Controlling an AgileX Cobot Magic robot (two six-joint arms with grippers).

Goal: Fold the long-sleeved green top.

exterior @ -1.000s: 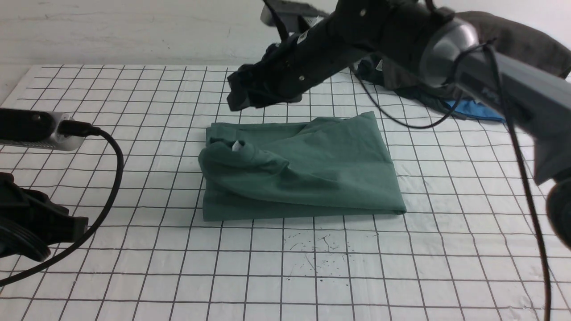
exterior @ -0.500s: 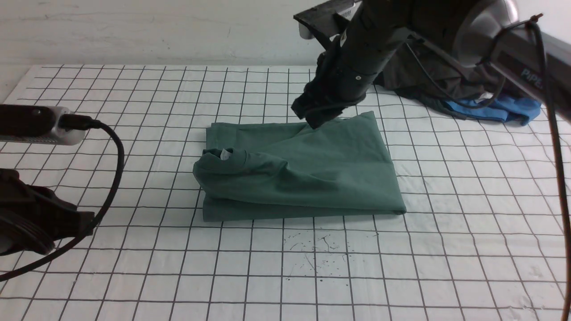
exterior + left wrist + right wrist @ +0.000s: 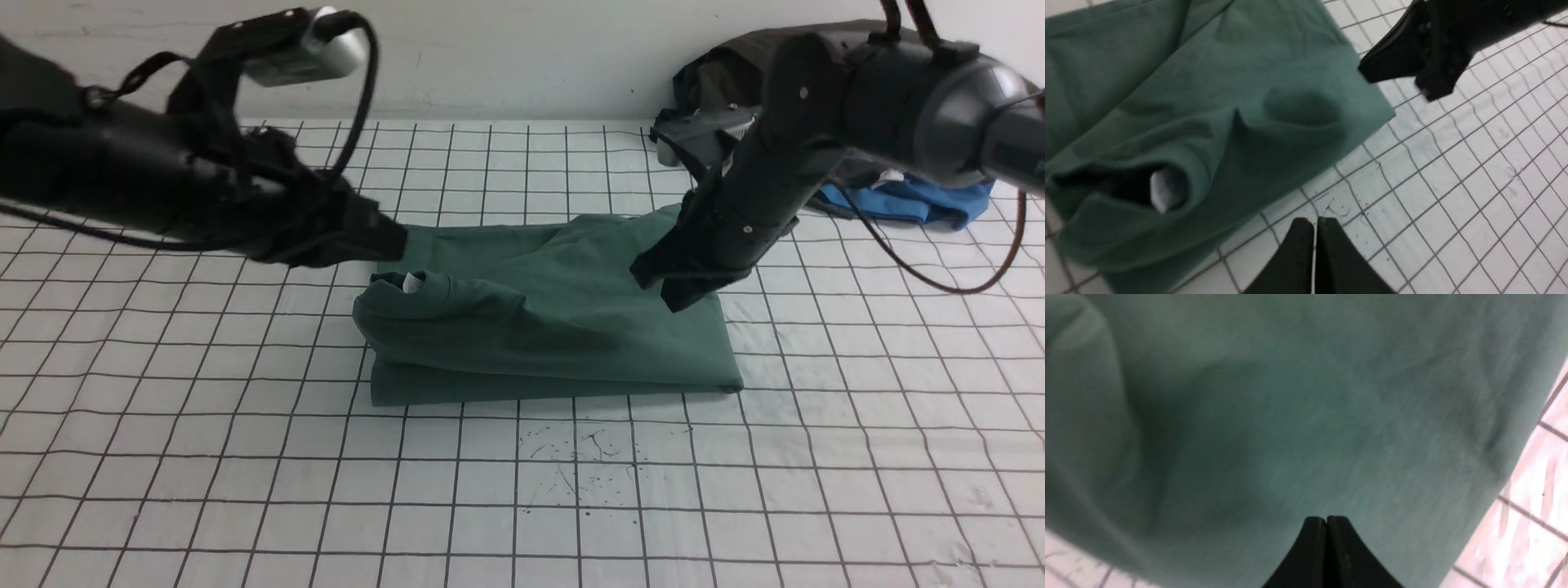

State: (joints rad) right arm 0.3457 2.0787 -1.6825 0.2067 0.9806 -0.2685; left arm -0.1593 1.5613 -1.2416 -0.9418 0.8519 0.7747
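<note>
Two clenched, empty hands, left hand (image 3: 393, 242) and right hand (image 3: 671, 294), flank one folded green top (image 3: 555, 331).

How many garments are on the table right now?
3: the green top folded mid-table, a dark bundle at the far right, a blue garment beside it. The right arm may hide more.

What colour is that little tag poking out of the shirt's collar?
White. The neck label shows against the green top, clearest in the left wrist view.
</note>
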